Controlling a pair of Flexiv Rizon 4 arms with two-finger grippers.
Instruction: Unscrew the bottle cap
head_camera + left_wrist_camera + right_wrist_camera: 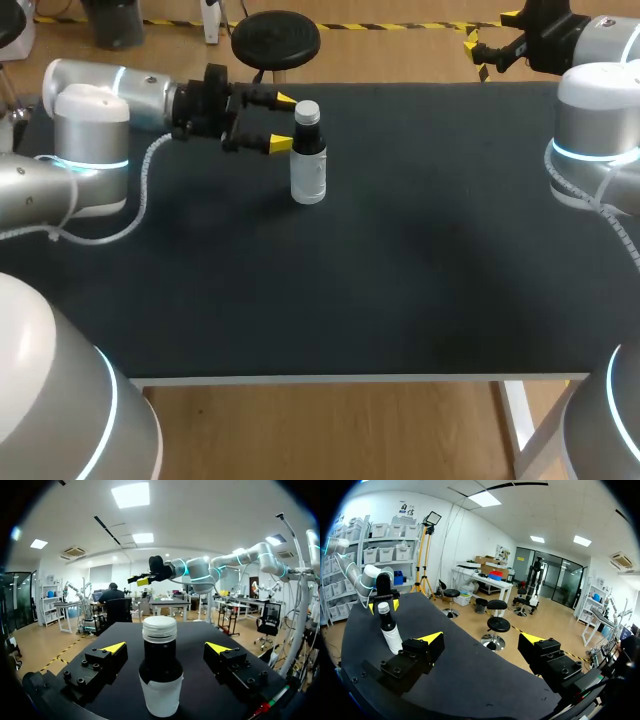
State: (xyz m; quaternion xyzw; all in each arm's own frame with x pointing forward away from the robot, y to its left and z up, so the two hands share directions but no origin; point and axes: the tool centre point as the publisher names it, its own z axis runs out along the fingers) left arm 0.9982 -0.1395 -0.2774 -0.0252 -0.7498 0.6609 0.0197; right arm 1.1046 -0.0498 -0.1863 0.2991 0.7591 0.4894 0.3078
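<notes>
Item 1, bottle (308, 160): standing upright on the counter (420, 260), dark in its upper body and wearing a white sleeve around its lower half. It is sitting just ahead of the left gripper (283, 122), centred on the gap between the two fingers.

Item 2, cap (307, 111): white and ribbed, sitting on the bottle's neck. It is standing higher than the yellow tips and touching neither of them.

Item 3, left gripper: lying level above the counter and pointing along it at the bottle. Its fingers are standing wide apart, with a clear gap showing on either side of the bottle in the left wrist view, so it is gripping nothing.

Item 4, right gripper (481, 639): hanging at the counter's far right corner, well apart from the bottle. Its fingers are spread wide, with nothing between them. In its own wrist view the bottle is standing far ahead, off beyond one finger, with the left gripper showing just behind it.

Item 5, counter: black and flat, carrying the bottle.
</notes>
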